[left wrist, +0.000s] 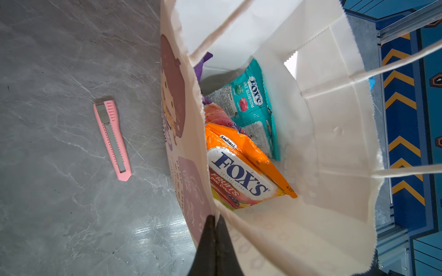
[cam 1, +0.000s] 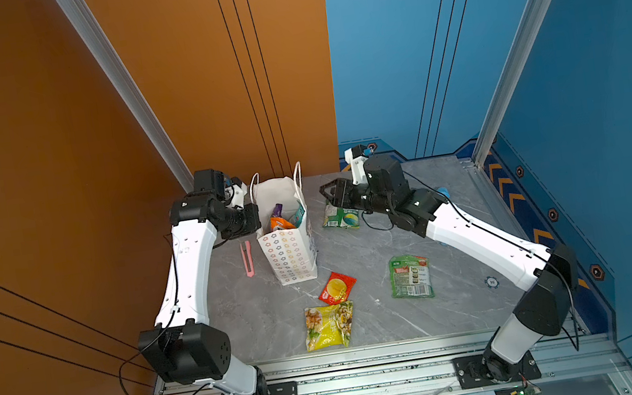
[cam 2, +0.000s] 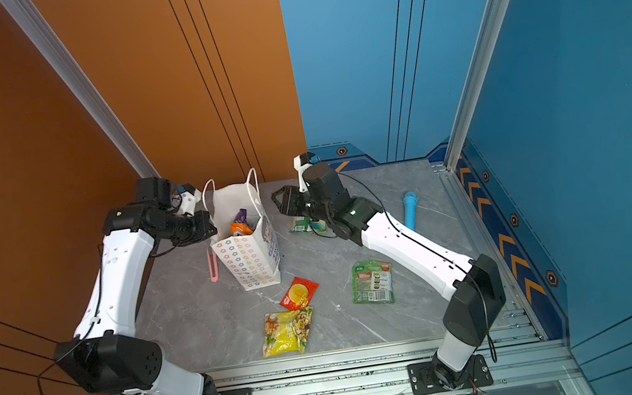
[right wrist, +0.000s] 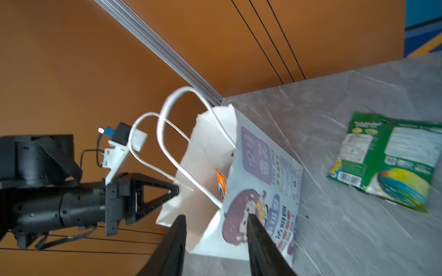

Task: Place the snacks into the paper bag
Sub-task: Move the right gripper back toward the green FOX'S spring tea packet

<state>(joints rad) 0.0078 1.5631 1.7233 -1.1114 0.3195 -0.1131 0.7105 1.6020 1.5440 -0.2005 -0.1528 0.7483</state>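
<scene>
**Top views, both:** bag (cam 1: 288,259) stands upright, mouth open, on the far-left part of the grey marble-look table (cam 1: 387,327). L gripper (cam 1: 257,220) sits at its left rim.
- Inside show purple pkt (cam 1: 277,211), orange pkt (cam 1: 280,224) and teal pkt (cam 1: 299,214), so at least 3 are in.
- 4 pkts lie flat outside. Far green pkt (cam 1: 340,218) is just right of the bag, partly under the R arm. Red pkt (cam 1: 337,287) is about touching yellow pkt (cam 1: 329,326), front-centre. Near green pkt (cam 1: 410,277) lies apart, to the right.
- R gripper (cam 1: 326,193) hovers between bag and far green pkt.
- My read: approx. halfway, 4 to go.
- Cutter (cam 1: 247,258) lies just left of the bag. Blue tube (cam 2: 410,209) shows in a top view beyond the R arm. Neither is a snack.

**L wrist:** L gripper (left wrist: 214,221) is clenched on the bag's rim, thin paper pinched between black fingers, keeping the mouth open.
- The paper is matte white and creased, w/ a serrated top edge and cord handles.
- Orange pkt (left wrist: 239,172) is glossy and puffy, w/ a FOX'S logo.
- Teal pkt (left wrist: 251,102) is flat film, leaning on the wall.
- Only a corner of purple pkt (left wrist: 202,68) shows.
- Cutter (left wrist: 112,139) is pink plastic w/ a ribbed slider.

**R wrist:** R gripper (right wrist: 215,217) has its jaws apart w/ nothing between them. The bag's printed face is beyond.
- Far green pkt (right wrist: 387,162) is crinkly glossy film, back label up, lying flat near the bag but not touching it.
- It's prob. the next pick, being closest.
</scene>
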